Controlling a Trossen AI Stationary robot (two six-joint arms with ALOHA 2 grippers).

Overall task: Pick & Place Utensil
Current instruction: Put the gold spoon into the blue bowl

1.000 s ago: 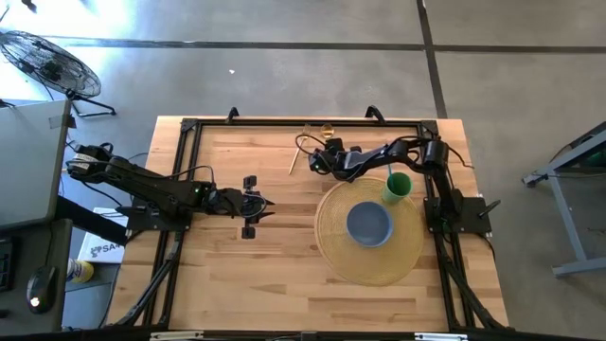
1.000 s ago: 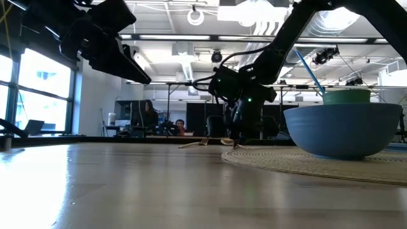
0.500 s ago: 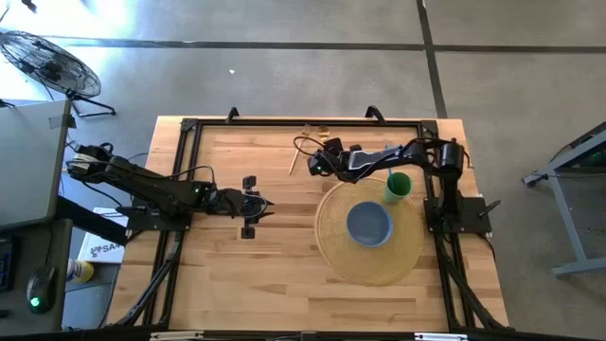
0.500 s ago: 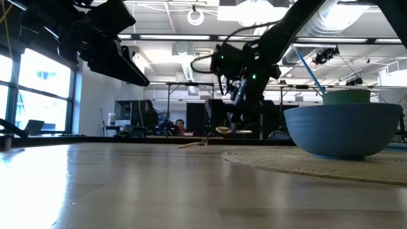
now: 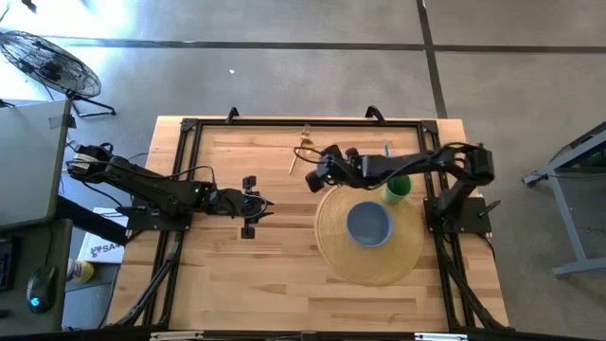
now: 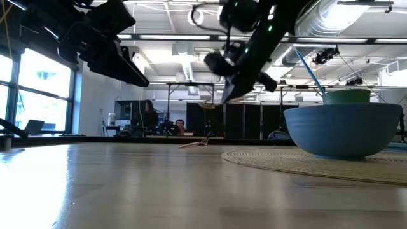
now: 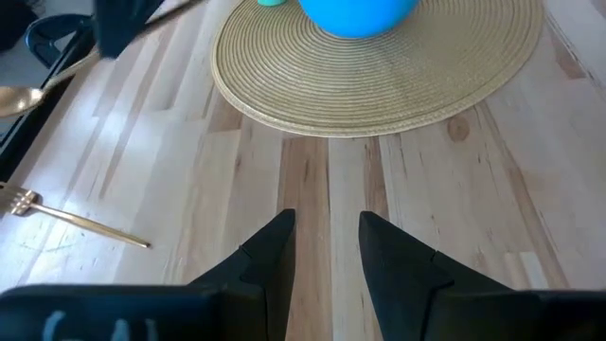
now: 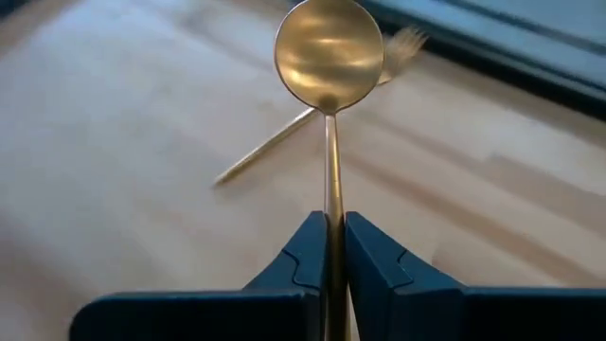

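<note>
A gold spoon (image 8: 329, 43) is in my right gripper (image 8: 329, 220), which is shut on it and raised above the table's far middle (image 5: 315, 176), just off the placemat's far left rim. The spoon's bowl also shows in the left wrist view (image 7: 19, 99). A gold fork (image 5: 295, 159) lies flat on the wood below and beyond the spoon (image 8: 284, 137). My left gripper (image 7: 325, 227) is open and hovers over the table's left half (image 5: 251, 204), touching nothing. My right gripper pinches the spoon's thin handle (image 8: 329, 194) between its two fingers (image 8: 308, 251). The handle runs straight out ahead of the fingers, with the bowl (image 8: 329, 43) at the far end, facing the camera. The spoon is lifted clear of the table (image 6: 238, 70).
A round woven placemat (image 5: 331, 248) lies on the table's right half. It carries a blue bowl (image 5: 369, 223) and a green cup (image 5: 396, 187) with a blue stick standing in it. A dark frame (image 5: 284, 123) borders the table top. Bare wood lies between the two grippers.
My right gripper has risen from the table near the far edge, carrying the spoon clear of the wood, and has come a little toward the near edge. The fork has stayed where it lay.
</note>
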